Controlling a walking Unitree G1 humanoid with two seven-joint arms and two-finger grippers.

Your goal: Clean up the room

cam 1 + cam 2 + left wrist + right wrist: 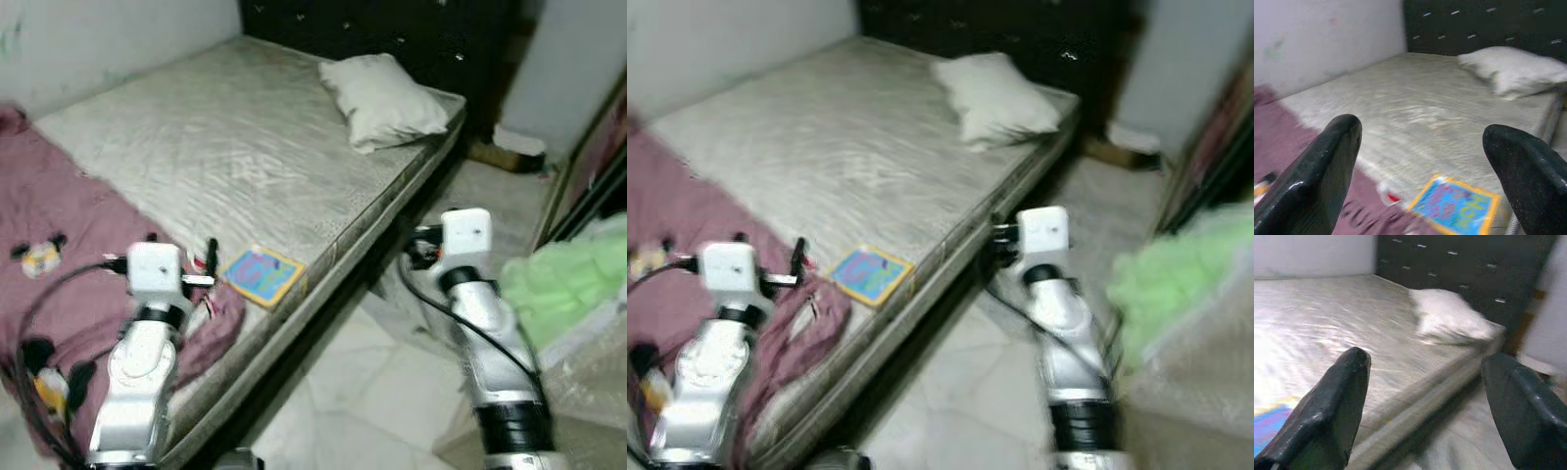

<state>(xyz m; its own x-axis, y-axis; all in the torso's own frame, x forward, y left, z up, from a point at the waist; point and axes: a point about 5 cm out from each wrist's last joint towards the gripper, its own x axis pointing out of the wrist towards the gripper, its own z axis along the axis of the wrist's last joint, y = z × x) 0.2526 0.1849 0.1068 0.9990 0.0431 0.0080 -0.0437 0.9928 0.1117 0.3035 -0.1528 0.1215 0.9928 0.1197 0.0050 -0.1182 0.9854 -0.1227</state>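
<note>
A bare grey mattress [225, 147] holds a white pillow [387, 98] at its head end. A colourful flat book [261, 275] lies near the bed's side edge. A maroon blanket [59, 225] covers the foot end, with black, white and yellow cartoon figures printed on it. My left gripper [182, 245] hovers open over the blanket's edge, just left of the book [1454, 205]. My right gripper [1425, 377] is open beside the bed over the floor, facing the pillow [1449, 320]. Nothing is between either pair of fingers.
A dark tufted headboard [392, 29] stands behind the pillow. A light green cloth [578, 284] is heaped on the right. A low box [514, 147] sits on the floor past the bed corner. White floor tiles [362, 392] run along the bed.
</note>
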